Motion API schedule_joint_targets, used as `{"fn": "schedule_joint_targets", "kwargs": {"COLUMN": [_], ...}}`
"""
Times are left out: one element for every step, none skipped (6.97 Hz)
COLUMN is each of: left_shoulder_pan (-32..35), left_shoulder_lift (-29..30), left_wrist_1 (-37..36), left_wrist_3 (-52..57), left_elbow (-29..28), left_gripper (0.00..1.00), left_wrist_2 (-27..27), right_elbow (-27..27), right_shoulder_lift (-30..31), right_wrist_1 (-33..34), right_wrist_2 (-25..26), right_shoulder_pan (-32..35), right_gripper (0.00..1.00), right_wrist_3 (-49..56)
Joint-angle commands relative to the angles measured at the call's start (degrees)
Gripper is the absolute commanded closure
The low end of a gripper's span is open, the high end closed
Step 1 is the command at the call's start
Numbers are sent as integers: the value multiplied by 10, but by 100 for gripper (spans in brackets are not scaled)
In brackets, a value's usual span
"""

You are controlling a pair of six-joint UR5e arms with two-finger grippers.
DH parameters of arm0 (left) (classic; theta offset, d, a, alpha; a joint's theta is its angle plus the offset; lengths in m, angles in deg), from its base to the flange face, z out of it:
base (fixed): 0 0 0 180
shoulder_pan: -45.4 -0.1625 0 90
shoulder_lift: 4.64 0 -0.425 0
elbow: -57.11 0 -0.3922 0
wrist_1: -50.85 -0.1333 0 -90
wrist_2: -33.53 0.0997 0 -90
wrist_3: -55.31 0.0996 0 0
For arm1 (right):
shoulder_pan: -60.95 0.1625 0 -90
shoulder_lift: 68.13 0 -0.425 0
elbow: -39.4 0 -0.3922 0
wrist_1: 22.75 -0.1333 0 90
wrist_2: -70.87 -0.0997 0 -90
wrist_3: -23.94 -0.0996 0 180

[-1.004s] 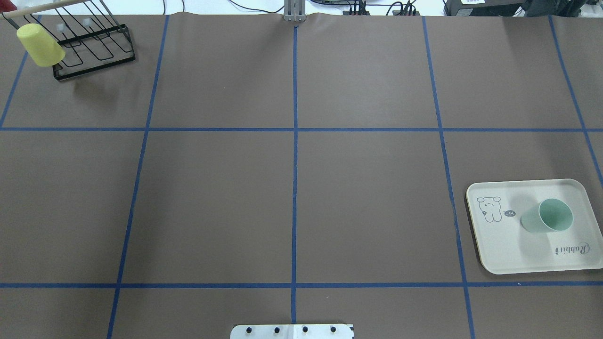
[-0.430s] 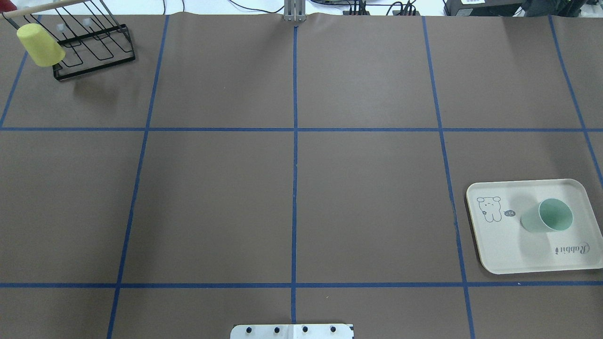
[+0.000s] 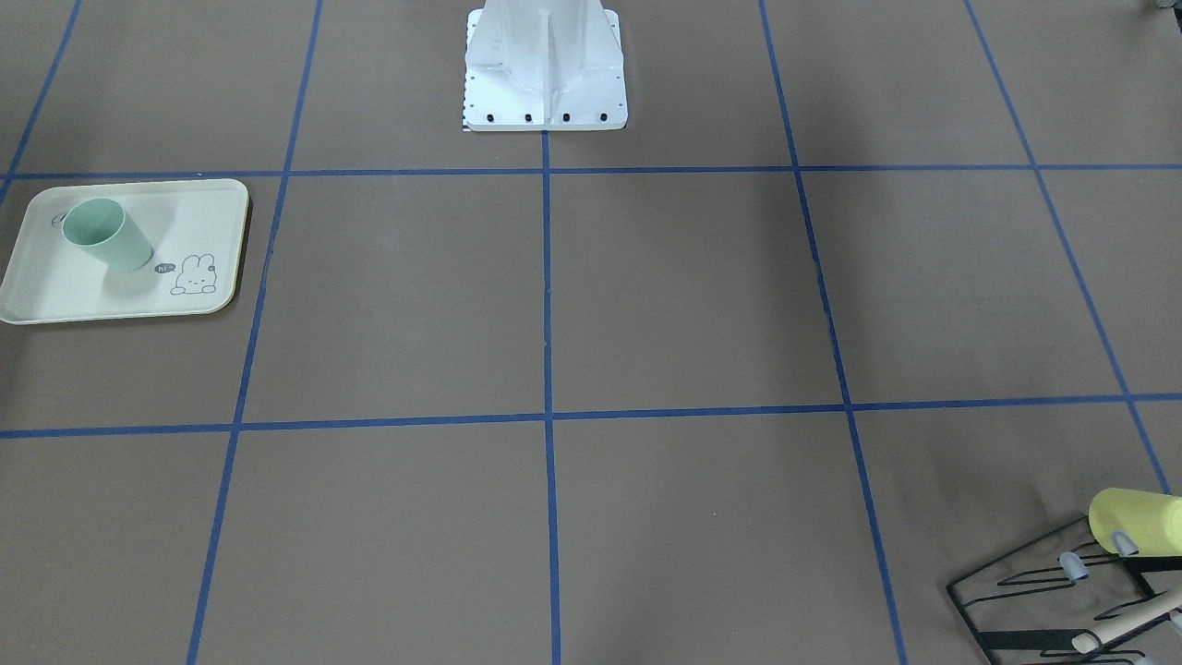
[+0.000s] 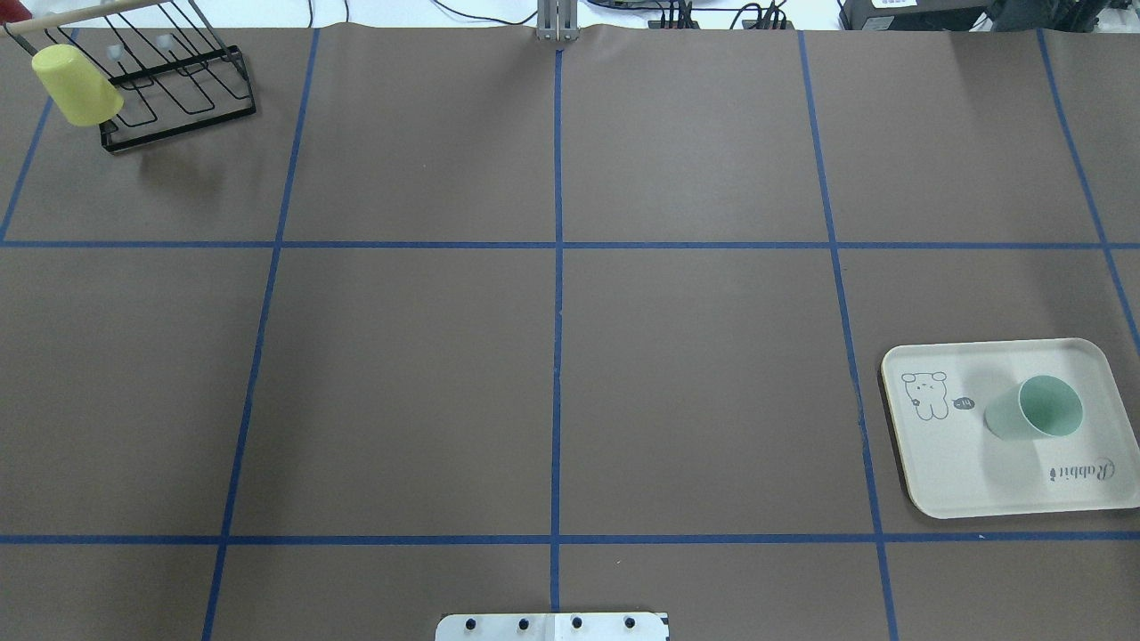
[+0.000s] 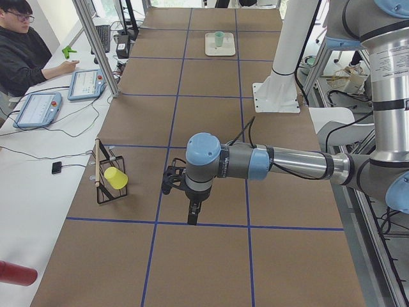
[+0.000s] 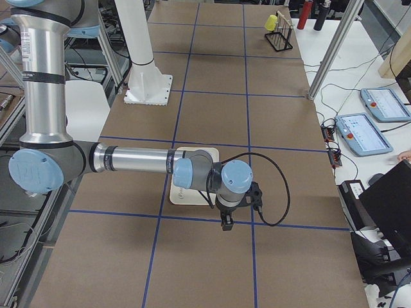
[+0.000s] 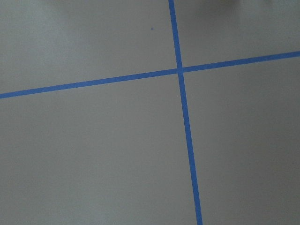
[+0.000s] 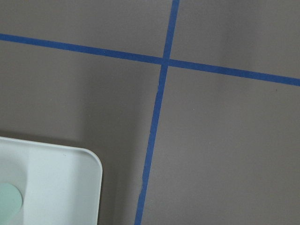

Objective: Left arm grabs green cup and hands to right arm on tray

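The left gripper (image 5: pixel 192 216) reaches me only through the side camera at the table's left end. It hangs fingers down from the left arm (image 5: pixel 287 165), well above the brown table (image 4: pixel 401 374) and near the black wire rack (image 5: pixel 102 188). From that angle I cannot tell how far apart its jaws stand. Its wrist camera gives me nothing but table and a crossing of blue tape (image 7: pixel 180 70).

The right gripper (image 6: pixel 226 221) is the same story. I see it only from the right end, pointing down from the right arm (image 6: pixel 135 160), close to a tape line just beside the tray (image 6: pixel 186 192), and its opening is not readable either. Its wrist view catches 1 rounded corner of the tray (image 8: pixel 56 187) and a sliver of the green cup (image 8: pixel 9 199) at the lower left edge.

The green cup (image 4: pixel 1033 409) stands mouth up on the tray (image 4: pixel 962 472), between the bunny drawing and the "Rabbit" script, touched by neither gripper. The tray lies flat on the robot's right side of the table, close to the robot's edge.

At the far left corner, 1 yellow cup (image 4: pixel 76 85) sits tilted on a prong of the wire rack (image 4: pixel 178 89), well apart from the tray.

A person (image 5: pixel 25 51) sits at the side bench by 2 tablets
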Motion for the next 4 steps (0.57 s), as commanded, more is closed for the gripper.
{"fn": "schedule_joint_targets", "kwargs": {"left_shoulder_pan": [-1,0,-1,-1], "left_shoulder_lift": [0,-1,0,0], "left_wrist_1": [0,-1,0,-1], "left_wrist_3": [0,0,0,-1], "left_elbow": [1,3,3,3], "left_gripper": [0,0,0,0], "left_wrist_2": [-2,-2,-2,-2], "right_elbow": [-14,-36,-51,-53], "right_shoulder_lift": [-22,-23,-21,-17], "right_wrist_1": [-1,-1,-1,-1], "right_wrist_2": [7,26,25,23], "right_shoulder_pan": [1,1,1,0], "right_gripper": [1,1,1,1], "right_wrist_3": [-34,-77,-105,-105]}}
